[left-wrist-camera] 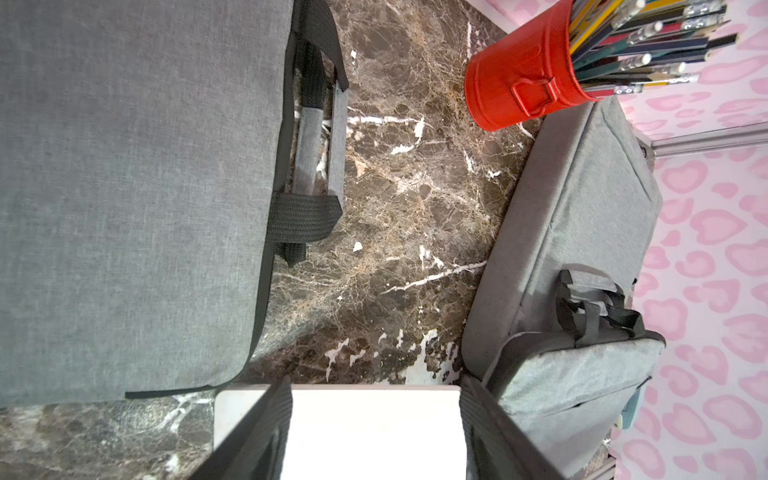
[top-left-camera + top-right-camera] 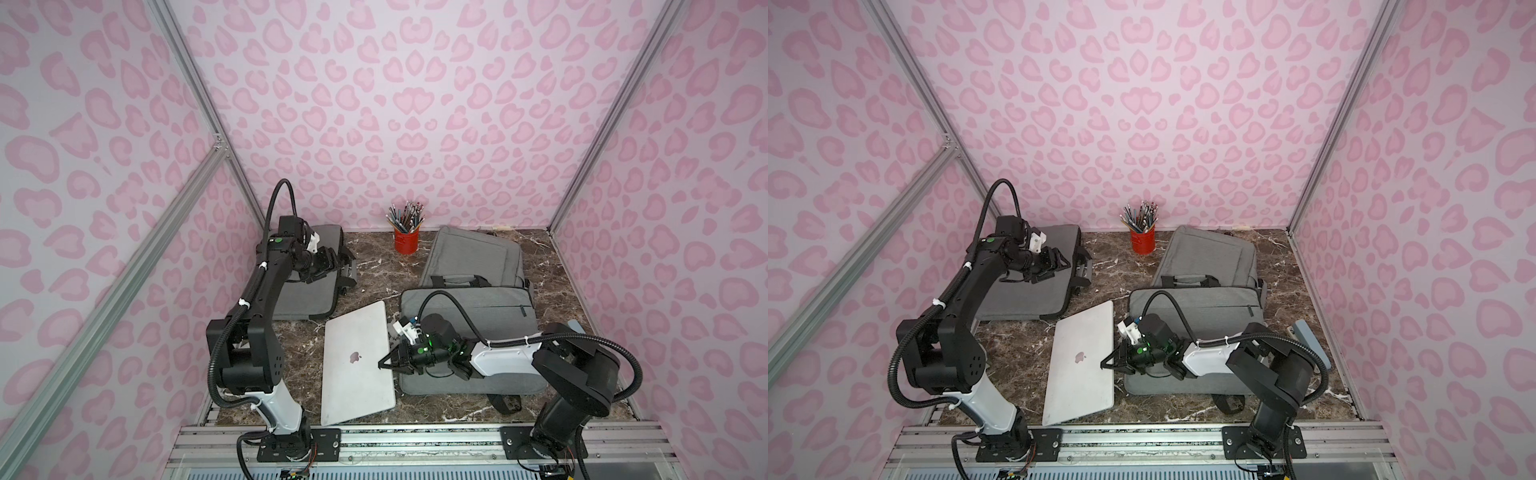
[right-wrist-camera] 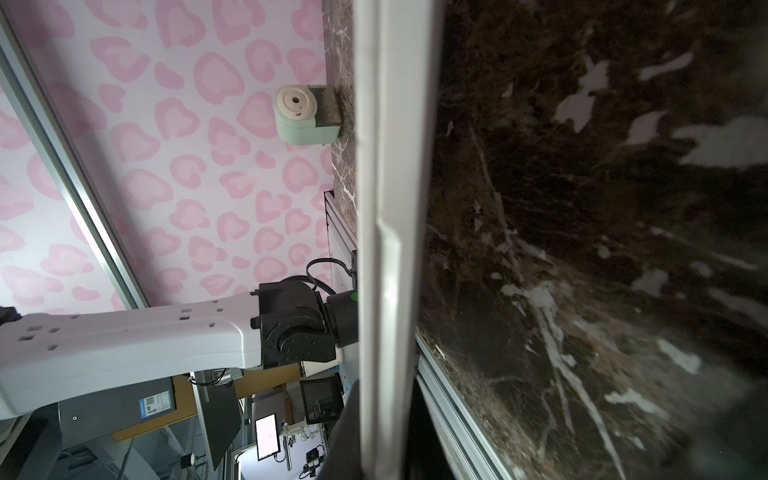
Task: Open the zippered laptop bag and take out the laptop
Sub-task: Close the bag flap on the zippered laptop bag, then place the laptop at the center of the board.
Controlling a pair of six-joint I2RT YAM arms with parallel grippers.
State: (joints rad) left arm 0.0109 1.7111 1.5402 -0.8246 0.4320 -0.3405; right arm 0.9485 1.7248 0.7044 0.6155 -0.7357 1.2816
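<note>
Near the front rail, the silver laptop (image 2: 357,365) is outside the bags, its right edge held up off the marble table (image 2: 374,282). The right gripper (image 2: 383,365) is pinching its right edge, jaws nearly closed. Just beside it, the grey laptop bag (image 2: 478,307) is lying flat. Farther back, the left gripper (image 2: 1059,261) is hovering, wide and empty, over a second grey bag (image 2: 303,299), near a red pencil cup (image 2: 406,241).

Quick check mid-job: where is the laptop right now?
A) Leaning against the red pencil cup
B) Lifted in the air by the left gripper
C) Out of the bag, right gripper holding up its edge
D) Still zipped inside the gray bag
C: in both top views the laptop is out beside the gray bag, with the right gripper holding up the edge facing that bag.
</note>
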